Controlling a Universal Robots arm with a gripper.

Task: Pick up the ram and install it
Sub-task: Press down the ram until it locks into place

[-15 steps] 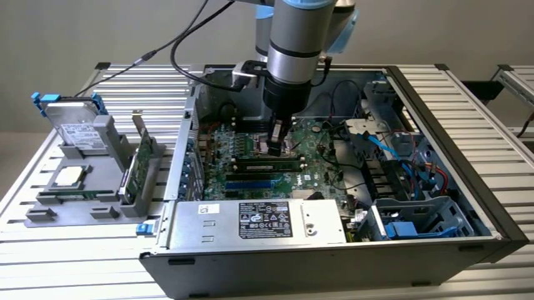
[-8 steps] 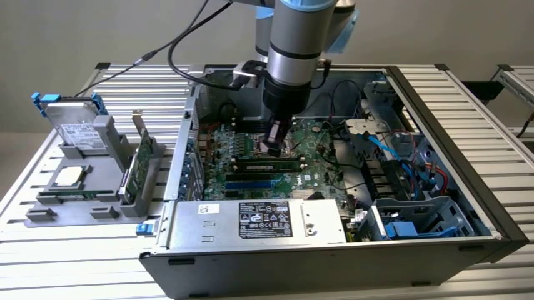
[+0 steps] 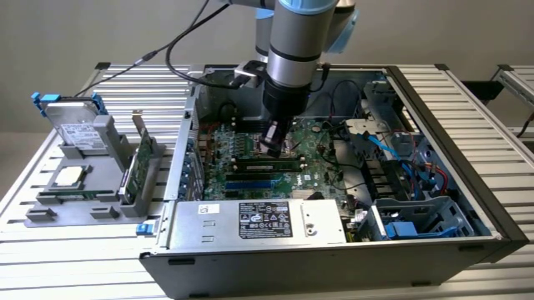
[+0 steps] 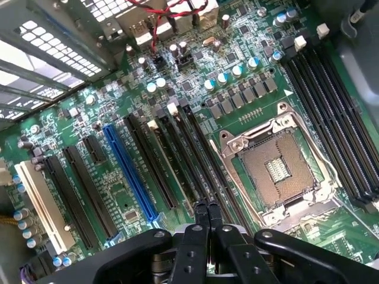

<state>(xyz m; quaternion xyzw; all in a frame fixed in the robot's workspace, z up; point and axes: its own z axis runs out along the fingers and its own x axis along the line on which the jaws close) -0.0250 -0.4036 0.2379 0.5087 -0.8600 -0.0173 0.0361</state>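
The closest thing in the exterior view is the computer case (image 3: 334, 262), lying open on a table of silver metal slats (image 3: 75, 262); just inside its front wall sits a grey power box (image 3: 259, 220) with a black label; behind that lies the green main board (image 3: 250, 164); the ram (image 3: 269, 166) stands upright in a slot on that board, right under the robot's gripper (image 3: 276, 147); the gripper's two black fingers (image 4: 200, 220) are pressed tight together with nothing between them, tips down close to the long slots beside the square chip socket (image 4: 278, 168); a blue slot (image 4: 131, 174) sits further along the board; on the exterior view's left a grey stand (image 3: 92, 187) holds a hard drive (image 3: 77, 128) with blue tabs and a green card (image 3: 144, 156); far behind is a plain pale wall (image 3: 100, 31).
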